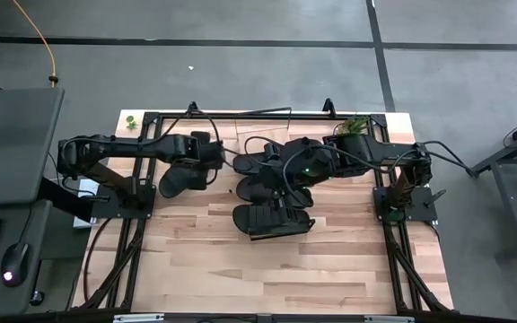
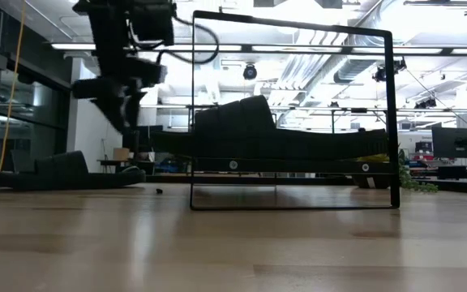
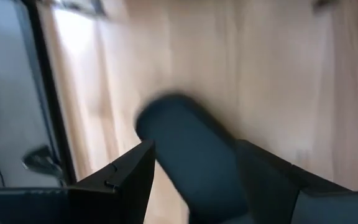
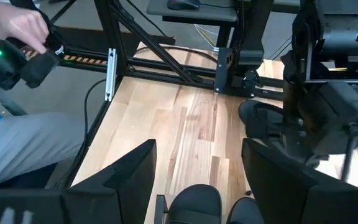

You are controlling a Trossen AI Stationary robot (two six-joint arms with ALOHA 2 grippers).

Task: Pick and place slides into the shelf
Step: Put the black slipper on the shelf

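On the left of the table we saw the left gripper (image 1: 196,166) over one slide (image 1: 179,179), which lay on the tabletop (image 1: 330,269) left of the others. In the left wrist view its two fingers (image 3: 126,177) stood apart on either side of that slide (image 3: 191,155); we could not tell whether they touched it. From table height the slide (image 2: 63,172) rested flat on the wood, with the left arm above it.

Moving right, we found the shelf (image 2: 294,113) near the table's middle, its black wire frame standing upright, and a slide (image 2: 258,134) lying on it. Three slides (image 1: 267,193) were clustered there, under the right gripper (image 1: 287,175). The right wrist view showed its fingers (image 4: 129,174) spread wide with nothing between them, above a slide's rounded end (image 4: 194,202).
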